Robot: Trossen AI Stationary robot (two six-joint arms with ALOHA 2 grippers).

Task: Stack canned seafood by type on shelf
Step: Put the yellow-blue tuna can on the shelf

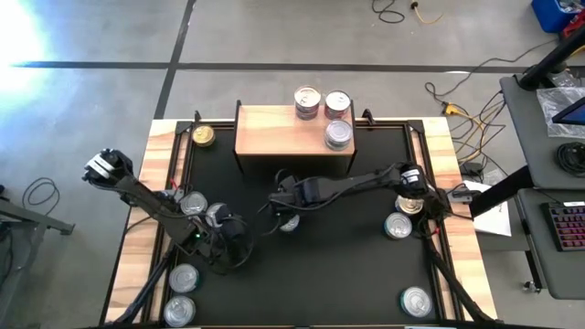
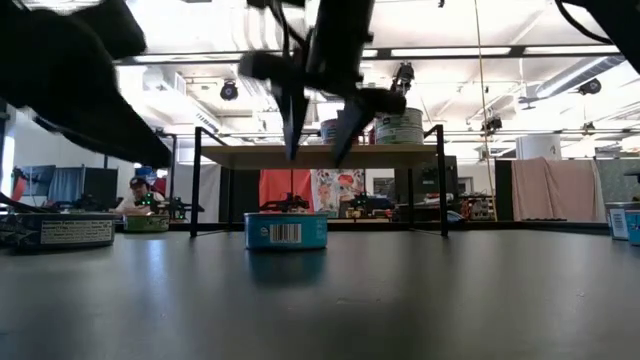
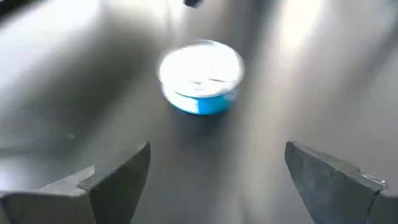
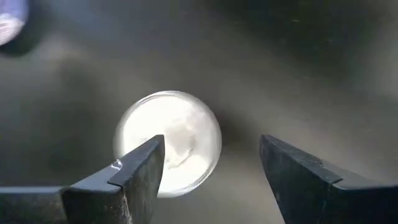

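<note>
A flat tin with a silver lid and blue side label [image 2: 285, 230] stands on the black mat [image 1: 366, 265] in front of the light-wood shelf [image 1: 274, 137]. My right gripper [image 2: 318, 155] hangs open above it, fingers pointing down and clear of the lid [image 4: 180, 127]. My left gripper [image 1: 239, 249] is open low over the mat, left of and nearer than that tin; a blue tin [image 3: 200, 78] lies ahead of its fingers. Three tins [image 1: 307, 100] [image 1: 337, 102] [image 1: 339, 134] stand at the shelf's right end.
Loose tins stand on the mat: two by the left arm [image 1: 193, 203], two at the near left [image 1: 184, 277], two under the right arm [image 1: 398, 225], one at the near right [image 1: 416, 302]. A gold-lidded tin [image 1: 203, 135] stands left of the shelf.
</note>
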